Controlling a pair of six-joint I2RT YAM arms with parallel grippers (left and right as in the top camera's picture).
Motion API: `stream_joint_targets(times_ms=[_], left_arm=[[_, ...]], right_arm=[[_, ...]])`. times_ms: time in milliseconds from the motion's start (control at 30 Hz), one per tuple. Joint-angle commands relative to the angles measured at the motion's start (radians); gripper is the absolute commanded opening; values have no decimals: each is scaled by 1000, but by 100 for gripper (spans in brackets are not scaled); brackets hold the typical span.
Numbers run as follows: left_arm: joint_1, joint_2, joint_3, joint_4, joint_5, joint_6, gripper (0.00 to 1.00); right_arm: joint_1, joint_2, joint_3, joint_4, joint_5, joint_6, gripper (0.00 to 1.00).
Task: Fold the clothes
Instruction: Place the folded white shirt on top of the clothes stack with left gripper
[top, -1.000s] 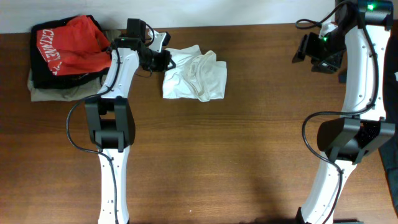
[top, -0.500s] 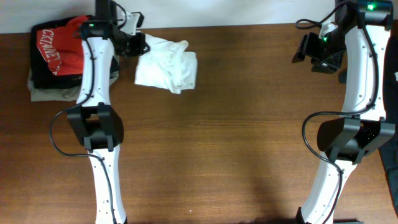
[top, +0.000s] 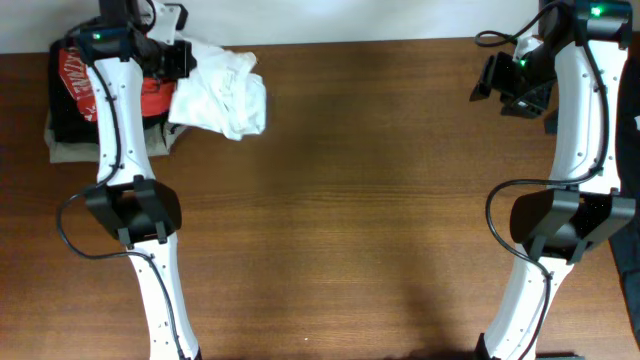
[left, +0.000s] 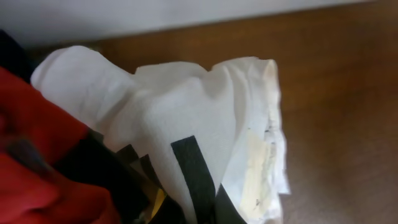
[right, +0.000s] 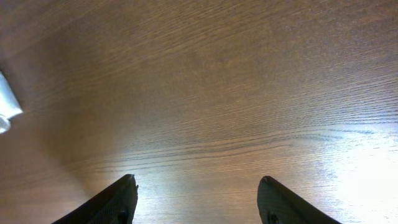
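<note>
Left claw (top: 178, 62) has hauled the white garment (top: 222, 92) across the table (top: 380, 200). It started well right of the stack (top: 70, 145) and now sits right against the stack's right edge, partly overlapping it. Right claw (right: 198, 204) hasn't shifted, it's far right of the stack, jaws wide, nothing in them.

Left claw reads as clamped on the white garment: in the wrist view cloth is bunched over one dark finger (left: 194, 177), with the red top (left: 37, 162) from the stack just left of it.

Progress, my read:
- the stack looks like finished items (red top over black over beige)
- white one is compact but lumpy and not yet laid on the stack
- no other loose clothes on the table

Can't resolve:
- the actual pinch point, cloth covers it
- whether the white piece is properly folded or just wadded
- how many items are in the stack, my arm covers part of it
</note>
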Motion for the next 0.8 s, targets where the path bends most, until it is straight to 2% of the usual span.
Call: stream_joint_targets(times_ms=[0, 167, 600, 767], left_arm=[[22, -13, 98, 27, 0, -3, 0], [94, -13, 112, 130, 6, -100, 0], [285, -13, 105, 227, 4, -97, 0], [315, -12, -14, 333, 4, -97, 0]], right_arm=[[6, -23, -28, -6, -1, -11, 66], [6, -23, -80, -6, -1, -11, 66], [39, -23, -89, -6, -1, -10, 65], [90, -23, -89, -6, -1, -11, 65]])
